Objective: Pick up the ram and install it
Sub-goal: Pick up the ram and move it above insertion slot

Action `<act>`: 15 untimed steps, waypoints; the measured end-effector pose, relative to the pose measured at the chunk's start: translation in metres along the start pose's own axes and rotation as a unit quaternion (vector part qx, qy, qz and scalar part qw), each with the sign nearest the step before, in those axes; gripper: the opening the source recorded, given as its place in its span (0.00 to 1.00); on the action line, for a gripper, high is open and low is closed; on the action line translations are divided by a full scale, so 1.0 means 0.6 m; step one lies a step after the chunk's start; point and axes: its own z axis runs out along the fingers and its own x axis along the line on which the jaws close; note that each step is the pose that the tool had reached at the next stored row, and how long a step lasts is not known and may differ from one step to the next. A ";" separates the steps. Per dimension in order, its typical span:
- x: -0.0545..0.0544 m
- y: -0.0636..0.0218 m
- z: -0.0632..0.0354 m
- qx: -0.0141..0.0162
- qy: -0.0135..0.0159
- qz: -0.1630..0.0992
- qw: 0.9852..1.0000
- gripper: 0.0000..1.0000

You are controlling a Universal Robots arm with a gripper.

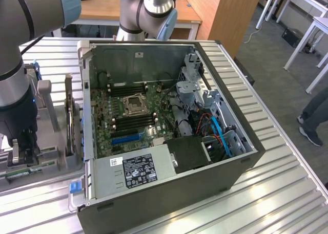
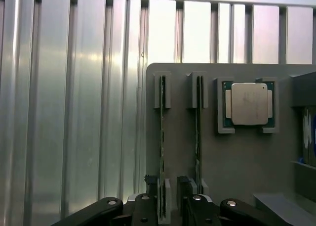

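Note:
Two ram sticks stand on edge in slots of a grey fixture plate [image 2: 237, 176]. The ram [image 2: 162, 132] nearest the plate's edge runs between my gripper's [image 2: 167, 199] dark fingers [image 2: 150, 180], which straddle its near end without clamping it; the gripper is open. The second ram stick [image 2: 198, 127] stands just beside it. In the exterior view my gripper [image 1: 23, 151] hangs low over the fixture at the exterior view's left, with a green ram stick [image 1: 20, 171] below it. The open computer case [image 1: 169, 193] shows the green motherboard [image 1: 105, 126] with dark memory slots [image 1: 134, 122].
A processor chip [image 2: 247, 103] sits in a pocket of the fixture plate. Upright grey holders [image 1: 69, 116] stand between my gripper and the case. The table [image 1: 287, 183] is ribbed metal. A person's leg and shoe [image 1: 311, 126] show at the exterior view's right edge.

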 end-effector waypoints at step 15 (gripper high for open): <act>0.000 0.000 0.014 0.000 0.000 0.000 1.000 0.30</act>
